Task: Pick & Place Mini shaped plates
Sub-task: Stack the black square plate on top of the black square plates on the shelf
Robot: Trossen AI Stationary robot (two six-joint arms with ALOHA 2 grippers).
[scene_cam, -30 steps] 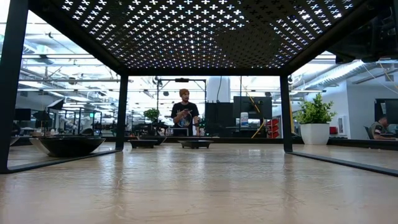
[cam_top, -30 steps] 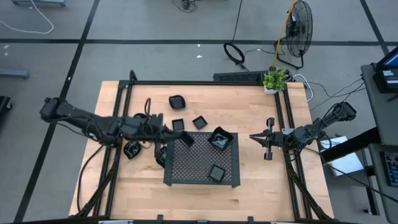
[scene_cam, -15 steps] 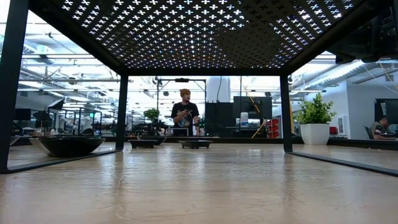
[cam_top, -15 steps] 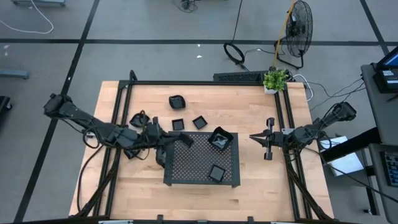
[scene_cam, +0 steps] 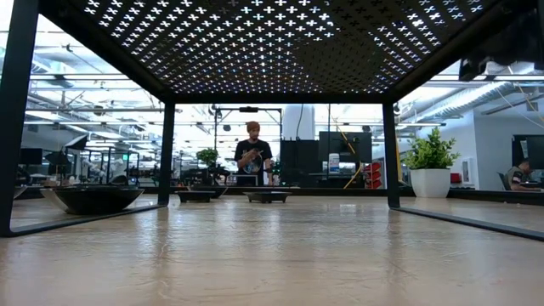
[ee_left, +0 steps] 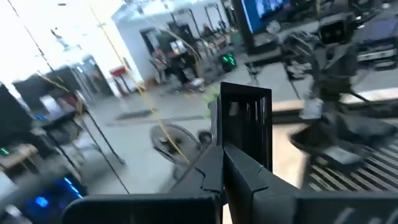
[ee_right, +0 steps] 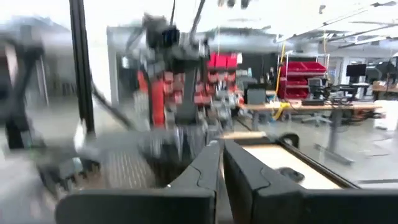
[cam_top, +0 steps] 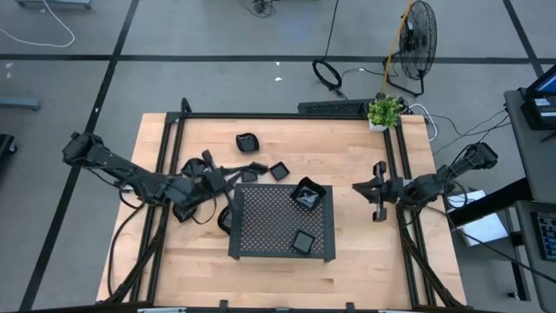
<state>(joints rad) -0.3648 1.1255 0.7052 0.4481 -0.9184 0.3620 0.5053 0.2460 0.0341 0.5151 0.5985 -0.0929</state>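
My left gripper [cam_top: 250, 168] hangs just beyond the far left corner of the perforated tray [cam_top: 282, 228], shut on a small black square plate [ee_left: 245, 121]. More mini plates lie on the table: one far out [cam_top: 247, 141], two near the tray's far edge [cam_top: 279, 170], and three to the tray's left [cam_top: 185, 209] [cam_top: 224, 217]. An angular plate [cam_top: 308, 193] and a square one [cam_top: 303, 241] rest on the tray. My right gripper [cam_top: 358, 188] is shut and holds nothing, in the air to the right of the tray. My left gripper pinches the square plate by one edge [ee_left: 239, 148] between its two fingers. The fingers reach out about level from the table's left side. The plate stands on edge beyond the fingertips, lifted clear of the table and the tray.
A black frame rail [cam_top: 287, 116] borders the table. A potted plant [cam_top: 384, 111] stands at the far right corner. In the low view, seen from under the tray, three plates [scene_cam: 92, 198] [scene_cam: 196, 195] [scene_cam: 268, 195] sit on the wood, and a person [scene_cam: 253, 155] stands in the room behind.
My left gripper, still shut on the plate, has swung from above the tray's far left corner toward the table's far edge, off the tray. It has rolled about its own line, turning the plate with it. My right gripper has tipped up a little.
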